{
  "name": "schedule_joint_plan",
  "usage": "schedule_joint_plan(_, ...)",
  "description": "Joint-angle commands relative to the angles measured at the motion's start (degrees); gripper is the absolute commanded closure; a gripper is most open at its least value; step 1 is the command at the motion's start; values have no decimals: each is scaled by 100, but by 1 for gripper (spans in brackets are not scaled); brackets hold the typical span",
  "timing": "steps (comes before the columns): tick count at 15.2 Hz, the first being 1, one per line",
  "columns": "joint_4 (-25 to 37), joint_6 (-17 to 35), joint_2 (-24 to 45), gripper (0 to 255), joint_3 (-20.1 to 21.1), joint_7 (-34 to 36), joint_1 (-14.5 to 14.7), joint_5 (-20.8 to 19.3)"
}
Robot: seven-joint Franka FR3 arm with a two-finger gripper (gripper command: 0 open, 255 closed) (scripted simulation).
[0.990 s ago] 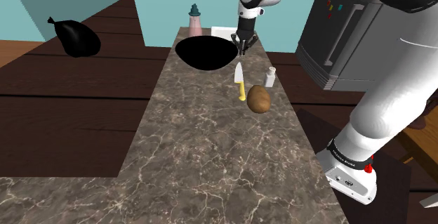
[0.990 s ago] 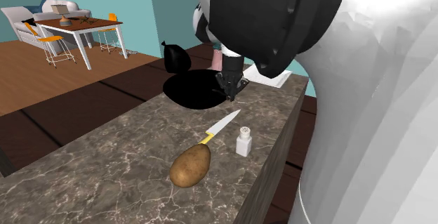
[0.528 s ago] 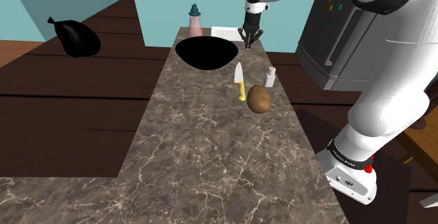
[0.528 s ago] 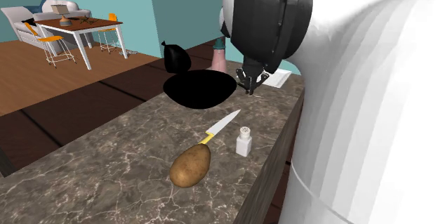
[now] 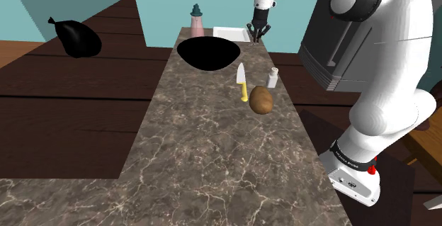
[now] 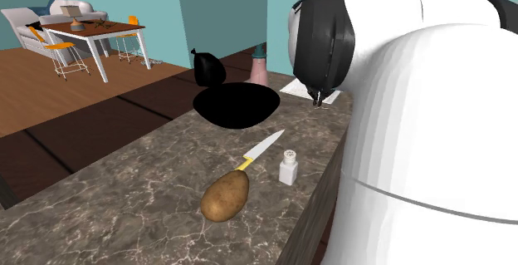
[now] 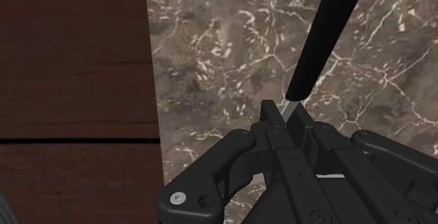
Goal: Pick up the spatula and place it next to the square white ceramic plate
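Gripper and load. In the wrist view I see the gripper (image 7: 286,112) with its two black fingers (image 7: 270,117) drawn almost together, pinching a thin pale strip at the near end of the spatula (image 7: 319,40). The spatula's black handle runs away from the fingertips over the marble counter (image 7: 224,40), near the counter's edge, with dark wood floor (image 7: 70,61) beyond. I cannot tell whether the handle touches the marble.

Arm pose. In the shoulder view the white arm (image 5: 393,83) rises from its stand (image 5: 350,176), bends over at the top, and reaches towards that view's left. The gripper (image 5: 256,33) points down at the far end of the counter (image 5: 212,154), just beside the right edge of the white plate (image 5: 228,31). In the second exterior view the gripper (image 6: 316,100) hangs in front of the plate (image 6: 332,96), and the arm's bulk takes up that view's right half.

Count of things on the counter:
- one plate
- one knife (image 5: 243,81) with a yellow handle
- one potato (image 5: 261,99)
- one small shaker (image 5: 272,77)
- one pink bottle (image 5: 196,21)
- one black oval area (image 5: 207,52)

One black bag (image 5: 76,38) lies on the floor, well apart from the counter.
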Motion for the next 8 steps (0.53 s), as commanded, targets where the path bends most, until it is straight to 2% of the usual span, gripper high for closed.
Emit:
schedule_joint_plan(1, 734, -292, 443, 255, -53, -181, -117, -6)
schedule_joint_plan(2, 1345, -534, 814, 255, -85, -298, -196, -9)
schedule_joint_plan(8, 906, -82, 828, 255, -84, -302, -203, -11)
